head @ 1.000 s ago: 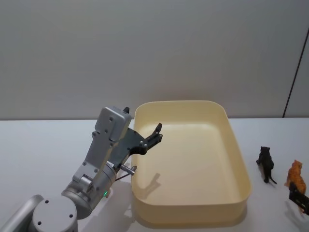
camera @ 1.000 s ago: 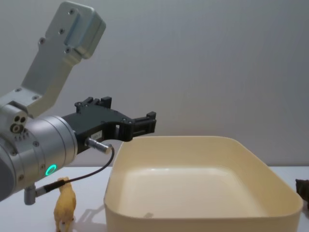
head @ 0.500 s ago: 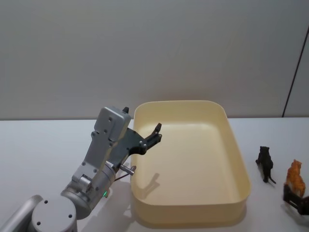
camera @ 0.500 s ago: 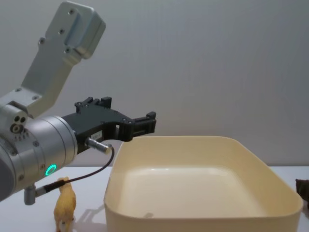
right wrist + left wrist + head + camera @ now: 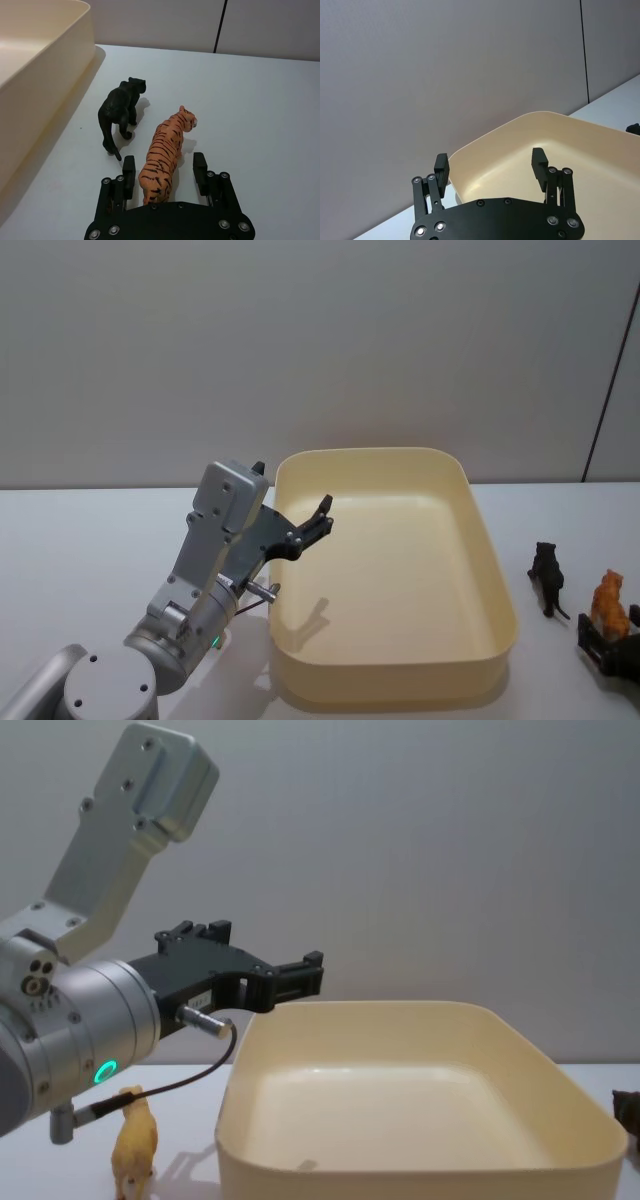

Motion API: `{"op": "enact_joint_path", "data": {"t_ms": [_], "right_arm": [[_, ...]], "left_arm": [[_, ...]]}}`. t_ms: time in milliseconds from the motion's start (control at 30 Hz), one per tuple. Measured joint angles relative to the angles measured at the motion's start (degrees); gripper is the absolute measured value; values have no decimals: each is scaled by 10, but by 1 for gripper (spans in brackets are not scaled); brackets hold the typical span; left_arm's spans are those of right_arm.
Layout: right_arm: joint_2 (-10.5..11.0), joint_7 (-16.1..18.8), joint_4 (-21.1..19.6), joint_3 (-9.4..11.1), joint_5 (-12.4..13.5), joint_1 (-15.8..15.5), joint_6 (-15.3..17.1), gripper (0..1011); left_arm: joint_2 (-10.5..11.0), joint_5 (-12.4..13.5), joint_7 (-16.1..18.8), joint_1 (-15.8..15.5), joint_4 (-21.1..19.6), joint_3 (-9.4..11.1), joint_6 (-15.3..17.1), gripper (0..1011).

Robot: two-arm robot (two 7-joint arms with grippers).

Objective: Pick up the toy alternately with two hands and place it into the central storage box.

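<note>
An orange striped tiger toy (image 5: 167,145) stands on the white table, right of the cream-yellow storage box (image 5: 480,510). My right gripper (image 5: 164,170) is open, with one finger on each side of the tiger's hindquarters and a small gap at both. From the head, the tiger (image 5: 609,605) and the right gripper (image 5: 603,632) are at the lower right edge. A black panther toy (image 5: 120,107) stands beside the tiger, nearer the box. My left gripper (image 5: 322,510) hangs open and empty over the box's left rim. A yellow animal toy (image 5: 133,1140) stands left of the box.
The box (image 5: 400,1160) has nothing in it. The panther (image 5: 547,575) stands between the box's right wall and the tiger. A grey wall closes off the back of the table. The left arm (image 5: 80,1020), lit by a green ring, rises large at the left.
My right gripper has slid in from the lower right edge, bringing its fingers alongside the tiger. The left arm has not moved.
</note>
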Motion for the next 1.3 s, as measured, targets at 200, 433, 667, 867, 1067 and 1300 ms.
{"op": "enact_joint_path", "data": {"t_ms": [200,433,667,867,1067,1300], "right_arm": [[-4,5,9,-1,-2,8,1,534],[-6,8,14,-2,-4,12,1,332],[-7,8,11,-2,-7,12,-9,245],[-9,6,3,-1,-11,13,-26,245],[-12,3,-15,2,-13,21,-48,245],[-16,14,-42,5,-8,39,-53,244]], "left_arm": [[0,0,0,0,0,0,0,1002],[0,0,0,0,0,0,0,1002],[0,0,0,0,0,0,0,1002],[0,0,0,0,0,0,0,1002],[0,0,0,0,0,0,0,1002],[0,0,0,0,0,0,0,1002]]}}
